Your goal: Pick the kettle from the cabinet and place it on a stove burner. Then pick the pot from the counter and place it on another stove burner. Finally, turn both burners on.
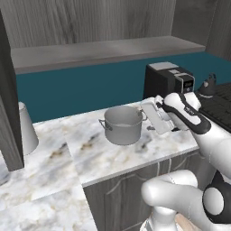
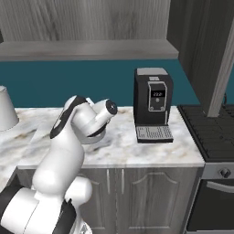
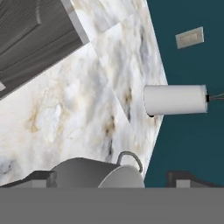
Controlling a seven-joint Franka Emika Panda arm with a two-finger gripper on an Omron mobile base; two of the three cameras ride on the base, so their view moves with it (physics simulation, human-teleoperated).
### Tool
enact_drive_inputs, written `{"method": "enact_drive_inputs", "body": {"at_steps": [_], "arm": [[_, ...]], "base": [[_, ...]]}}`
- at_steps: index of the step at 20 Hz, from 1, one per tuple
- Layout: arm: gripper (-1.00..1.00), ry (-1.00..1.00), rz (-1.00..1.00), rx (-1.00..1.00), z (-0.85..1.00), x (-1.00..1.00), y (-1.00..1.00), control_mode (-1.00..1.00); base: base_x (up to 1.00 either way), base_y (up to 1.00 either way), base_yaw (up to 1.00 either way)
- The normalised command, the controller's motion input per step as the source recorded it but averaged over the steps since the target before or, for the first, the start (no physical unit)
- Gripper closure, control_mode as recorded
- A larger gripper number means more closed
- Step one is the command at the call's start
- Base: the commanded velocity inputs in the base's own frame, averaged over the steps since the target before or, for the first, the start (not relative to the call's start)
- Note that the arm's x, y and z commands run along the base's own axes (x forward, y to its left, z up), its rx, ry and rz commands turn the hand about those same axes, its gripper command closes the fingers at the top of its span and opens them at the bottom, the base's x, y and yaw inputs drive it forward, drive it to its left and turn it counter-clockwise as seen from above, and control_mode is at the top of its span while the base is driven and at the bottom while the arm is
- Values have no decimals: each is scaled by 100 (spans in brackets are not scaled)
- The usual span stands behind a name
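On the desk (image 1: 54, 158) the pot (image 1: 122, 124) stood upright just left of your hand (image 3: 111, 178). The kettle (image 1: 209, 85) already sat on the stove burners (image 1: 221, 106). Your hand was spread and empty, the pot's loop handle directly ahead.

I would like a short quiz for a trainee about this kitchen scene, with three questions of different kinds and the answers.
1. True or false: the pot stands on the stove.
2. Which stands right of the pot in the left base view? A) coffee machine B) toaster C) sink
3. Fill in: the tool is ____ and holds nothing.

Key:
1. False; it stands on the counter.
2. A
3. open
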Motion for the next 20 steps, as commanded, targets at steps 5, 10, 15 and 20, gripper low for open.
{"method": "enact_drive_inputs", "body": {"at_steps": [5,10,15,20], "arm": [[-100,0,0,-3,-18,18,0,-100],[-100,0,0,-3,-21,15,-1,-100],[-100,0,0,-2,-16,15,-3,-100],[-100,0,-3,-1,-11,15,-6,-100]], "base": [[0,0,0],[0,0,0],[0,0,0],[0,0,0]]}}
